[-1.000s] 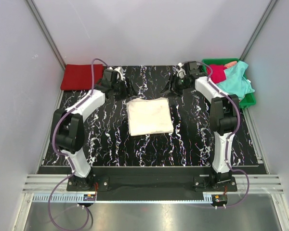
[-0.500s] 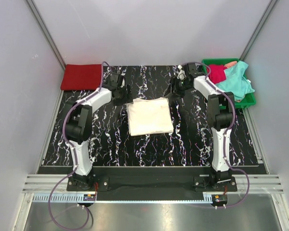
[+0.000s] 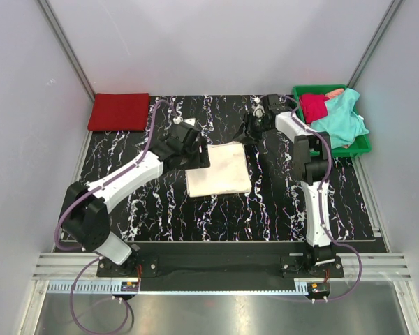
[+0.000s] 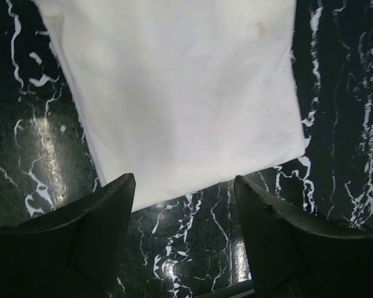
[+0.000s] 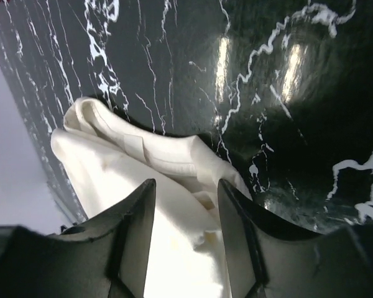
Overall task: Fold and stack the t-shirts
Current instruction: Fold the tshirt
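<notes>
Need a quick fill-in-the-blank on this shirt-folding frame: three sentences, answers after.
1. The folded shirt at the centre of the table is ___ in colour.
2. The red shirt lies folded at the table's far ___ corner.
3. The teal shirt and the crimson shirt lie bunched in the ___ tray.
Missing words: cream-white; left; green.

Folded t-shirt (image 3: 218,168) lies central on the table (image 3: 265,202), tray (image 3: 314,89) at far-right corner.

Five t-shirts (image 3: 218,169), one tray (image 3: 311,89)
</notes>
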Controlling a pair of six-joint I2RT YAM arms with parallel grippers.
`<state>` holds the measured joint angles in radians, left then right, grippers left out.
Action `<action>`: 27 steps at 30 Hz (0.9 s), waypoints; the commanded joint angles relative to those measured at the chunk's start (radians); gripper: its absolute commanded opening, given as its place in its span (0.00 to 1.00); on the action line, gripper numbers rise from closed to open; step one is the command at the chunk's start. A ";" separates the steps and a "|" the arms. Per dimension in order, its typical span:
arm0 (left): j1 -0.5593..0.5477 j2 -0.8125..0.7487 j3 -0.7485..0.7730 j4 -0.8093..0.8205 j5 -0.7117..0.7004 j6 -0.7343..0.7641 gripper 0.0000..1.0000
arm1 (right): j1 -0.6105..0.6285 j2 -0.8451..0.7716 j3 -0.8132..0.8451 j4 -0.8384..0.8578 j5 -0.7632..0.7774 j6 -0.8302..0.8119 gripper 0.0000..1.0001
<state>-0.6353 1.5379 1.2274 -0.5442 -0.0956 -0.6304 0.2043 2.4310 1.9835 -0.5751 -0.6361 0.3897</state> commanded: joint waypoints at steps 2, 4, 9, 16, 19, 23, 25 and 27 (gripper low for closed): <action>0.011 -0.022 0.029 -0.112 -0.036 -0.009 0.68 | 0.020 -0.088 -0.148 0.064 -0.092 0.099 0.51; 0.011 -0.028 0.055 -0.158 -0.035 0.000 0.65 | 0.018 -0.136 -0.227 0.083 -0.088 0.123 0.50; 0.013 -0.058 0.064 -0.178 0.014 -0.021 0.61 | 0.041 -0.360 -0.613 0.191 -0.090 0.254 0.49; 0.013 -0.075 0.021 -0.211 0.089 -0.038 0.66 | 0.242 -0.706 -1.083 0.374 -0.062 0.524 0.50; 0.009 -0.039 0.032 -0.227 0.152 -0.037 0.75 | 0.233 -0.845 -1.143 0.325 -0.027 0.500 0.52; -0.023 0.043 0.119 -0.279 0.099 -0.055 0.74 | 0.201 -0.880 -1.069 0.180 0.027 0.293 0.54; -0.066 0.083 0.161 -0.315 0.051 -0.060 0.70 | 0.159 -0.868 -1.075 0.191 -0.008 0.284 0.52; -0.116 0.152 0.225 -0.336 -0.006 -0.072 0.68 | 0.101 -0.849 -1.095 0.234 -0.054 0.290 0.48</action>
<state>-0.6857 1.6314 1.3514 -0.8440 -0.0246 -0.6815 0.3645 1.5642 0.8909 -0.3454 -0.6701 0.7315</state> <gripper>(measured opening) 0.686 0.495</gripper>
